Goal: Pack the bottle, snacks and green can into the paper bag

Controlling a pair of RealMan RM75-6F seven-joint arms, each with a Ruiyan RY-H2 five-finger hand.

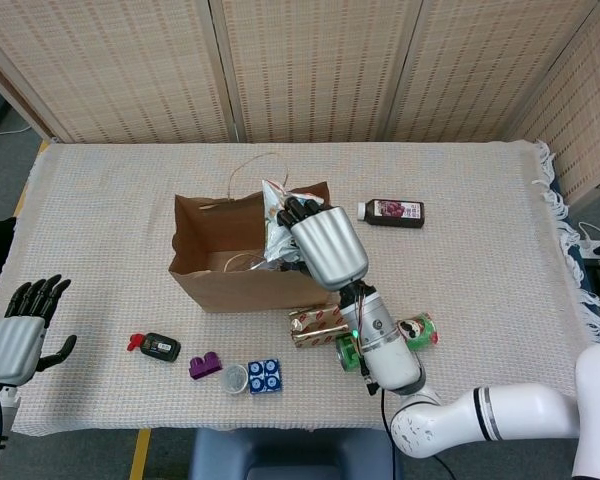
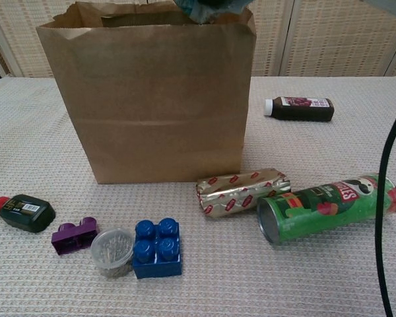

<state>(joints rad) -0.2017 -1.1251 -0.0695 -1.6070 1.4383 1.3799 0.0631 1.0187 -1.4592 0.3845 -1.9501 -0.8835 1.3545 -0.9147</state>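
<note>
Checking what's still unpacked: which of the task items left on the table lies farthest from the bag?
The dark bottle, lying alone right of the paper bag; the gold snack and green can sit by its front corner.
</note>
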